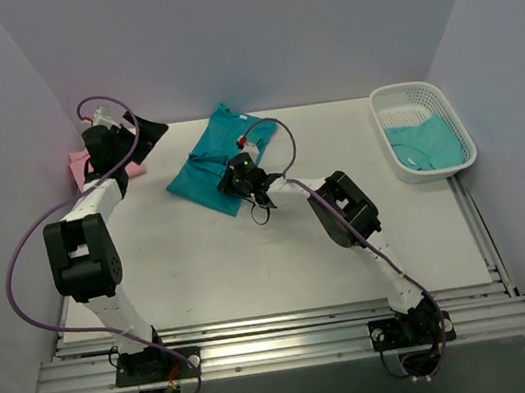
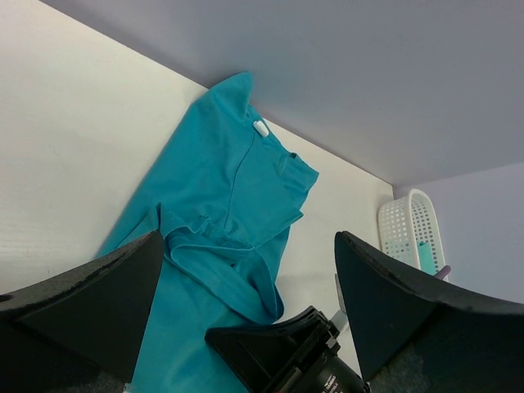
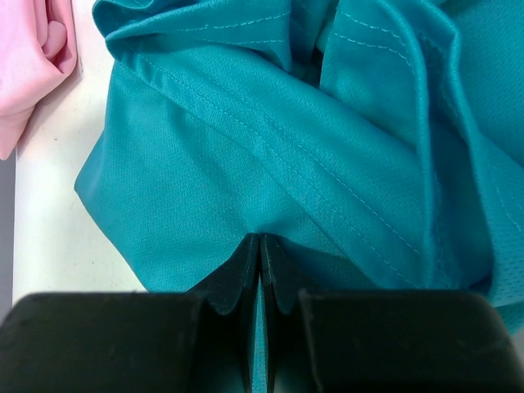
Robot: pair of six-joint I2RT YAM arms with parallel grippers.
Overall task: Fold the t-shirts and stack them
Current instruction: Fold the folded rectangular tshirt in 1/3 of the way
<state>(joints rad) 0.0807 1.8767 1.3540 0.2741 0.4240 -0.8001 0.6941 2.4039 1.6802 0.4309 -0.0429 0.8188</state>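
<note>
A partly folded teal t-shirt [image 1: 217, 154] lies at the back middle of the table. My right gripper [image 1: 234, 181] sits on its near edge. In the right wrist view the right gripper [image 3: 259, 240] is shut on a fold of this teal t-shirt [image 3: 286, 123], with cloth showing between the fingers. A pink t-shirt [image 1: 81, 167] lies at the back left, mostly hidden by the left arm; it also shows as the pink t-shirt [image 3: 33, 57]. My left gripper [image 1: 141, 139] hovers open beside it, facing the teal t-shirt [image 2: 221, 196]. Nothing is between the left gripper [image 2: 247, 241] fingers [image 2: 90, 303].
A white mesh basket [image 1: 395, 102] stands at the back right with another teal t-shirt [image 1: 427, 143] in it. The basket [image 2: 401, 225] shows far off in the left wrist view. Purple-grey walls close the back and both sides. A metal rail runs along the near edge.
</note>
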